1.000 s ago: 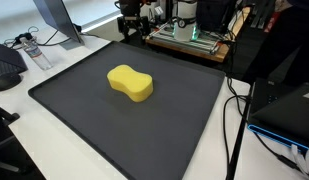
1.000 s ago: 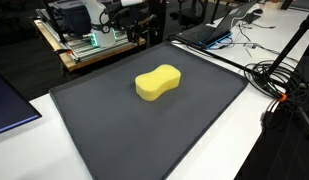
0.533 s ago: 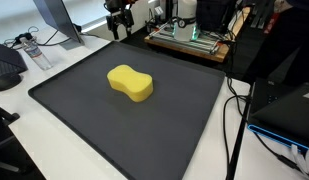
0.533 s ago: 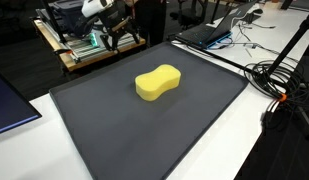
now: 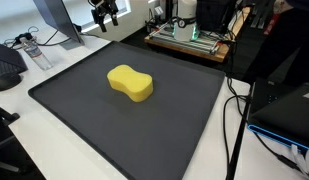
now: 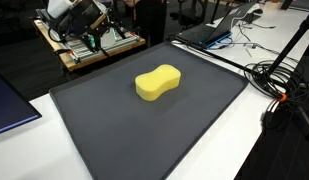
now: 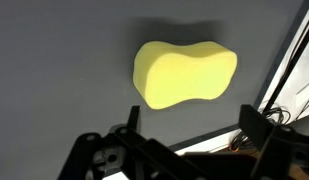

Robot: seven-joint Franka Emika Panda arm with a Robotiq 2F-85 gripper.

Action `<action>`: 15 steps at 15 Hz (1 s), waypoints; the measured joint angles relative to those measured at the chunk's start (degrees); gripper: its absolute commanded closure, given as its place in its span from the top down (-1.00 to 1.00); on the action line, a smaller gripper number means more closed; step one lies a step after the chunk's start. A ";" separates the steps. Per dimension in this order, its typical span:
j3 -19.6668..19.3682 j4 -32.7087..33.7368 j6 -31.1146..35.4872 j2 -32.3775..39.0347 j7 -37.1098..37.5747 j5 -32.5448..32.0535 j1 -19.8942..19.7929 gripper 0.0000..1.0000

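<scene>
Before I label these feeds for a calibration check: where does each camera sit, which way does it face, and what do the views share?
Exterior view: raised off a corner of the black mat, looking down across it at the yellow sponge; the gripper shows at the top edge.
Exterior view: raised beside the mat, looking down at the sponge; the gripper shows top left.
Wrist view: above the mat, looking down on the sponge; the open gripper frames the bottom.
Shared: all three show sponge and mat.

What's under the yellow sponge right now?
The yellow sponge lies flat on the dark mat. The patch directly beneath it is covered and cannot be seen.
</scene>
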 measured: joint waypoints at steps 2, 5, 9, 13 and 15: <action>1.24 4.41 -1.88 2.59 2.93 -0.59 0.01 1.00; 3.84 10.91 -3.60 7.06 9.81 -3.58 0.06 1.00; 6.79 20.10 -9.06 13.00 18.57 -11.98 0.09 1.00; 9.45 29.03 -17.75 17.80 26.31 -21.66 0.43 1.00; 10.85 32.94 -20.83 20.04 29.34 -25.19 0.87 1.00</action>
